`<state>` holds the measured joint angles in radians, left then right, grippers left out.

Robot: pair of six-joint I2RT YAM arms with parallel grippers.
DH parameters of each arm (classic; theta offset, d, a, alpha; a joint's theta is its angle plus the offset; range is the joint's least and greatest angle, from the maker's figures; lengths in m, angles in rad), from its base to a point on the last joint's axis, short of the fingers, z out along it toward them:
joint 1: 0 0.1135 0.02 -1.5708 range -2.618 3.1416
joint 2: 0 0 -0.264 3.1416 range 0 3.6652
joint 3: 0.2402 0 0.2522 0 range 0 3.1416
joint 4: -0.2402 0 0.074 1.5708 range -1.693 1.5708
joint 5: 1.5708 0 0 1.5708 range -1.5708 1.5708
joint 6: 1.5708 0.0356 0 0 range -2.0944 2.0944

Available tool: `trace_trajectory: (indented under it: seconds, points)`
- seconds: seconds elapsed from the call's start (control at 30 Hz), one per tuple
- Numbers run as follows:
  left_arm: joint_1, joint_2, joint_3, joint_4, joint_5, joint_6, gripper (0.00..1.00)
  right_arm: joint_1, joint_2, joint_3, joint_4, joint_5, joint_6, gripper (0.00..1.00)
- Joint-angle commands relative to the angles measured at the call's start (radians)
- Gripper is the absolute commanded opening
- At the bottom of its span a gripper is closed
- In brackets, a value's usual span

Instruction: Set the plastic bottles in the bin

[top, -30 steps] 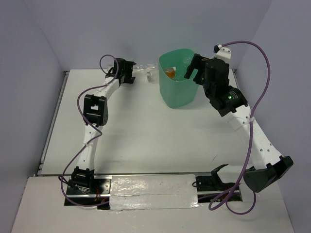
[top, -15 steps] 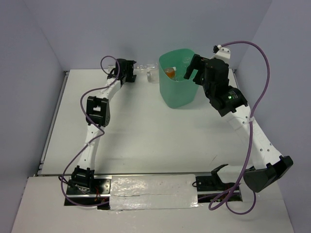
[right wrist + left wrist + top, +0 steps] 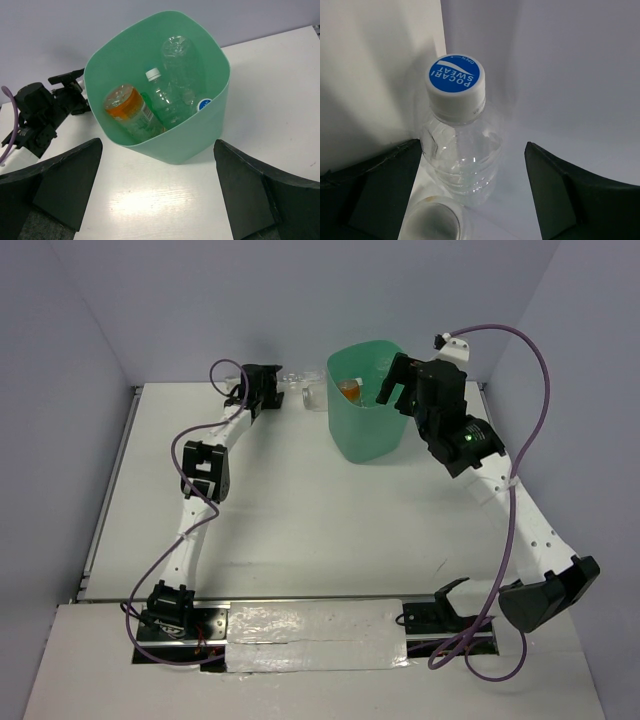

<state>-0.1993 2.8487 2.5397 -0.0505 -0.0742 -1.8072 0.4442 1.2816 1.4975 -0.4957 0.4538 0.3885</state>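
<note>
2 clear plastic bottles [image 3: 305,388] out on desk [image 3: 300,510], more already down in bin [image 3: 200,135].
Resting at far edge of desk by back wall [image 3: 300,300], just left of bin. From left wrist: capped bottle [image 3: 462,155] end-on, white cap [image 3: 455,80] printed blue with POCARI SWEAT; rounded clear end of second bottle [image 3: 432,222] just below it in view. Left claw [image 3: 472,150] spread wide, 1 finger on each side of capped bottle, not pinching it. Inside bin: orange-ended bottle [image 3: 127,107], white-capped clear bottle [image 3: 162,95], another clear bottle [image 3: 180,60], plus blue-printed cap [image 3: 204,104]. Right claw [image 3: 157,150] spread too, holding nothing, hanging by bin's right rim.
</note>
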Motion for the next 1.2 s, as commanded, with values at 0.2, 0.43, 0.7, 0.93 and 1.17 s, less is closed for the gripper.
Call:
trace_trajectory:
  seconds: [0.2, 0.43, 0.7, 0.93, 1.17]
  points:
    - [-0.009, 0.026, -0.015, 0.014, -0.006, 0.002, 0.73, -0.005, 0.004, 0.018, 0.005, -0.001, 0.01, 1.0]
    - [-0.009, -0.047, -0.102, 0.032, -0.015, 0.028, 0.68, -0.002, 0.007, 0.021, -0.001, -0.007, 0.019, 1.0]
    - [-0.006, -0.231, -0.251, 0.1, -0.075, 0.104, 0.57, -0.002, -0.019, 0.018, -0.018, 0.0, 0.027, 1.0]
    - [0.014, -0.403, -0.294, 0.13, -0.137, 0.224, 0.56, 0.002, -0.048, 0.024, -0.038, -0.009, 0.041, 1.0]
    - [0.034, -0.543, -0.141, 0.139, -0.127, 0.607, 0.56, 0.022, -0.102, 0.04, -0.076, -0.032, 0.053, 0.99]
